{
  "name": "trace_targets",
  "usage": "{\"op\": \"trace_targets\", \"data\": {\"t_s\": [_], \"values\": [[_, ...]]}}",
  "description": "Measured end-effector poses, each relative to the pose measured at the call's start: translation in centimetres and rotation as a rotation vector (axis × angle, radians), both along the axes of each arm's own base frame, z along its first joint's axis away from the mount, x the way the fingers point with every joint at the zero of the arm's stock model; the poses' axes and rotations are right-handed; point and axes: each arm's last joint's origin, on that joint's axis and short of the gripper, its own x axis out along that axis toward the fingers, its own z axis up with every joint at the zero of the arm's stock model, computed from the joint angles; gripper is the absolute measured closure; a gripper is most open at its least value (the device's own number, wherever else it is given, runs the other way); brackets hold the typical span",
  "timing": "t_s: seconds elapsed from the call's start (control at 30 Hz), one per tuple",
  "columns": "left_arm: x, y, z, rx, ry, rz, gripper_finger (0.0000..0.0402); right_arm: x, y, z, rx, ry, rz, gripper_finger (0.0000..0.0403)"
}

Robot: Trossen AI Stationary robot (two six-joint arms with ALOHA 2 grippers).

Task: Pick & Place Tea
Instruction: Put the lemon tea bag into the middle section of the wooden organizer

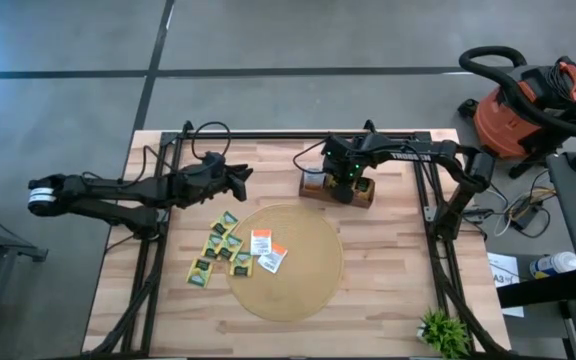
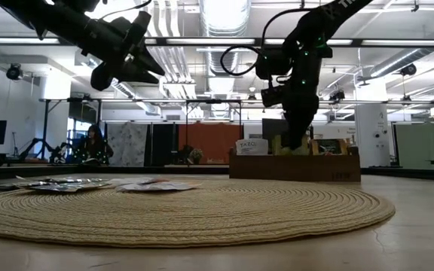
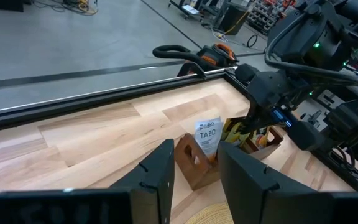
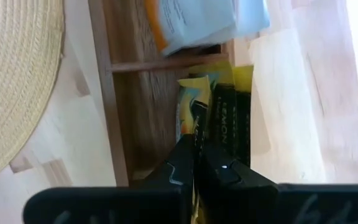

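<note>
A long wooden box (image 1: 313, 185) stands at the table's far middle, with white sachets (image 3: 208, 134) upright in one compartment and yellow-and-green ones (image 4: 229, 118) in another. My right gripper (image 1: 346, 188) points down into that second compartment, shut on a yellow tea sachet (image 4: 190, 118). Several yellow-green sachets (image 1: 218, 250) lie flat on the table and the left rim of the round mat (image 1: 298, 290). Two orange-white ones (image 1: 265, 250) lie on the mat. My left gripper (image 1: 243, 172) hangs open above the table, left of the box, with nothing between its fingers. My right gripper pinches a yellow-and-green sachet by its upper edge (image 4: 194, 140) between its two fingers (image 4: 182, 162), which come from above and point down. The sachet stands on edge in the box compartment, beside the other yellow ones. Its lower end is hidden.
Black frame rails run along the table's left, right and far sides. A small green plant (image 1: 443, 330) stands at the near right corner. An orange shop vacuum (image 1: 518, 100) sits on the floor beyond the far right corner. Bare wood lies near the front edge.
</note>
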Motion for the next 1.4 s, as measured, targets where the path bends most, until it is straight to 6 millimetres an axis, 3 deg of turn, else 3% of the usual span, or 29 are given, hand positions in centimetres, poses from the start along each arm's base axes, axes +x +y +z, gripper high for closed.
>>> {"op": "trace_targets", "data": {"t_s": [0.2, 0.6, 0.87, 1.0, 1.17, 1.4], "values": [[0.0, 0.0, 0.0, 0.0, 0.0, 0.0, 0.0284, -0.2, 0.1, 0.1, 0.008, 0.007, -0.012, 0.0385], [0.0, 0.0, 0.0, -0.003, 0.0, -0.008, 0.0284, -0.5, 0.1, 0.8, -0.032, 0.002, -0.019, 0.0278], [0.2, -0.3, -0.2, -0.025, 0.022, -0.139, 0.0284, -1.8, 0.8, 4.3, -0.08, -0.104, -0.017, 0.0263], [-0.2, -0.6, -1.5, -0.099, 0.146, -0.196, 0.0284, -3.0, 1.3, 6.7, -0.108, -0.186, -0.038, 0.0271], [-1.9, -1.0, -4.2, -0.329, 0.379, -0.116, 0.0284, -4.2, 2.0, 8.9, -0.095, -0.284, -0.086, 0.028], [-3.6, -1.3, -6.5, -0.562, 0.578, 0.072, 0.0284, -4.0, 2.4, 9.0, -0.037, -0.326, -0.098, 0.0279]]}}
